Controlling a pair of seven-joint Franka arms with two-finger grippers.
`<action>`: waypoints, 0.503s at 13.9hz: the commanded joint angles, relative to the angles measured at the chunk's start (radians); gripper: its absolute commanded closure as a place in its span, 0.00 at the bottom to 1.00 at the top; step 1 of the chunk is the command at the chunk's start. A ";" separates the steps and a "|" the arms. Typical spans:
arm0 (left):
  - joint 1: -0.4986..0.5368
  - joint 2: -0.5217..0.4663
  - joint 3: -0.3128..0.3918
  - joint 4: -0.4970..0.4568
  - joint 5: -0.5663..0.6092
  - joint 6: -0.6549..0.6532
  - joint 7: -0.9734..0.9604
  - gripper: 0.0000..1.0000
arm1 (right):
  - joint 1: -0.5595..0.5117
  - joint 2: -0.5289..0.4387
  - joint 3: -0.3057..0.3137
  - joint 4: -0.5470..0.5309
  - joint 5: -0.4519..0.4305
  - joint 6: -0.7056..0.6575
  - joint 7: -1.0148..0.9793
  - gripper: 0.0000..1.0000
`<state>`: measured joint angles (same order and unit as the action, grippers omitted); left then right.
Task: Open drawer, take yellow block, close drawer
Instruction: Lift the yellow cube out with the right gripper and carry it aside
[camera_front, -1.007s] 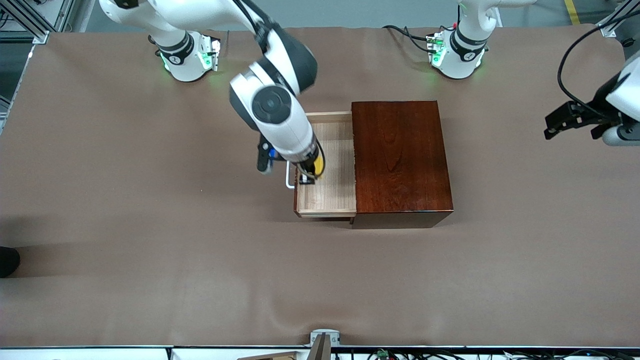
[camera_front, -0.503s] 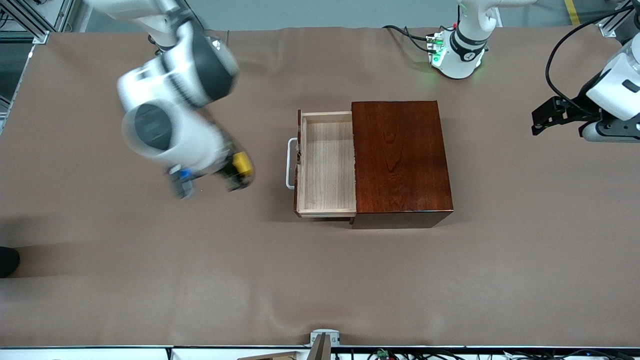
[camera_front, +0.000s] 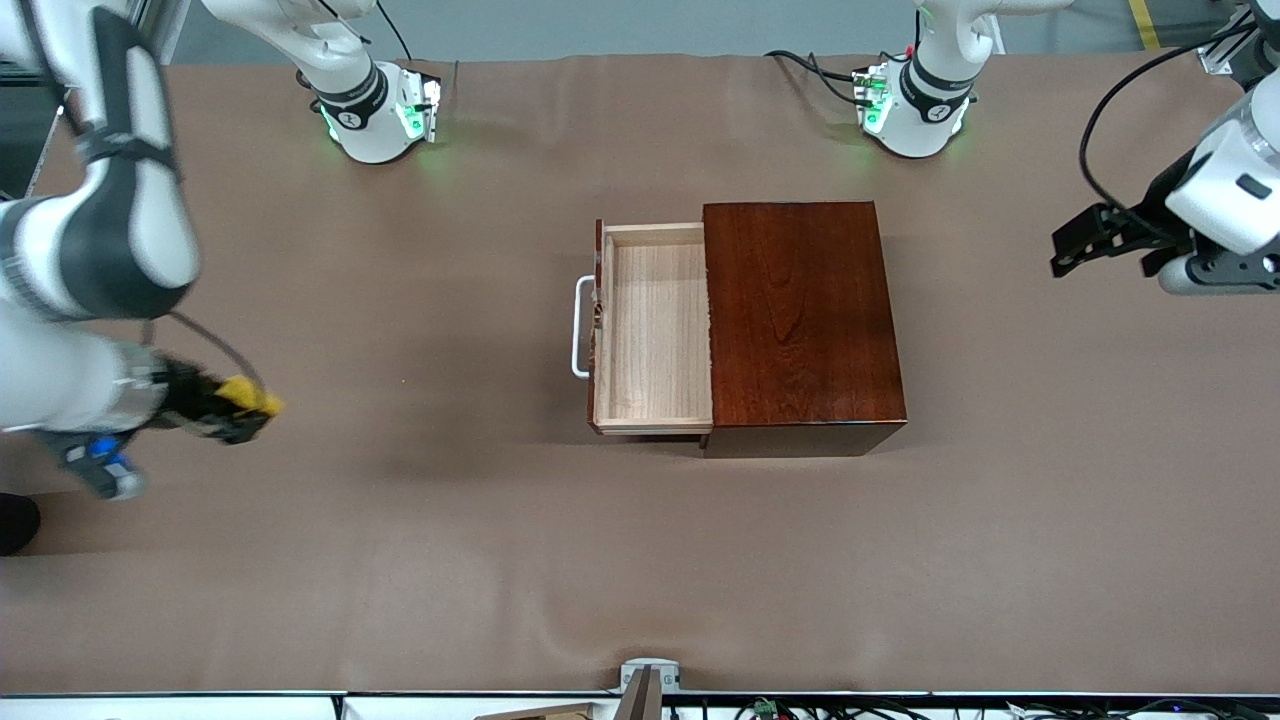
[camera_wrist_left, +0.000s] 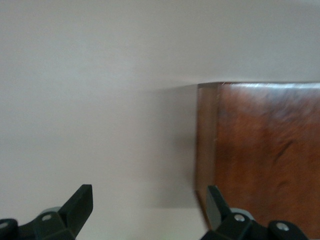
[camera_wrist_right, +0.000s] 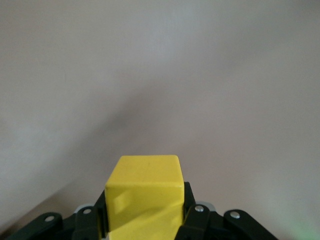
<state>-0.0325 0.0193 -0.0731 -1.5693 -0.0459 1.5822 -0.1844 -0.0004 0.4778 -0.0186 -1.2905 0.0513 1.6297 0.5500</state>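
Block (camera_front: 250, 396), yellow, sits clamped between the fingers of the right gripper (camera_front: 238, 410), up over the bare table (camera_front: 400, 560) toward the right arm's end, well apart from the box (camera_front: 800, 320). At mid-table the drawer (camera_front: 652, 330) stands pulled out of the box, its light-wood tray bare, its white handle (camera_front: 578, 327) pointing toward the right arm's end. The left gripper (camera_front: 1090, 238) waits with fingers spread, over the table at the left arm's end.
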 joint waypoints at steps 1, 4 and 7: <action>0.006 0.076 -0.005 0.078 -0.032 0.002 -0.072 0.00 | -0.114 0.053 0.026 -0.006 -0.027 0.079 -0.251 1.00; -0.009 0.087 -0.008 0.071 -0.034 0.005 -0.095 0.00 | -0.226 0.146 0.025 -0.006 -0.034 0.230 -0.534 1.00; -0.061 0.105 -0.019 0.075 -0.035 0.005 -0.249 0.00 | -0.305 0.215 0.026 -0.006 -0.062 0.353 -0.714 1.00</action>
<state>-0.0610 0.1100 -0.0865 -1.5191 -0.0664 1.5937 -0.3343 -0.2581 0.6619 -0.0193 -1.3105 0.0171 1.9462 -0.0808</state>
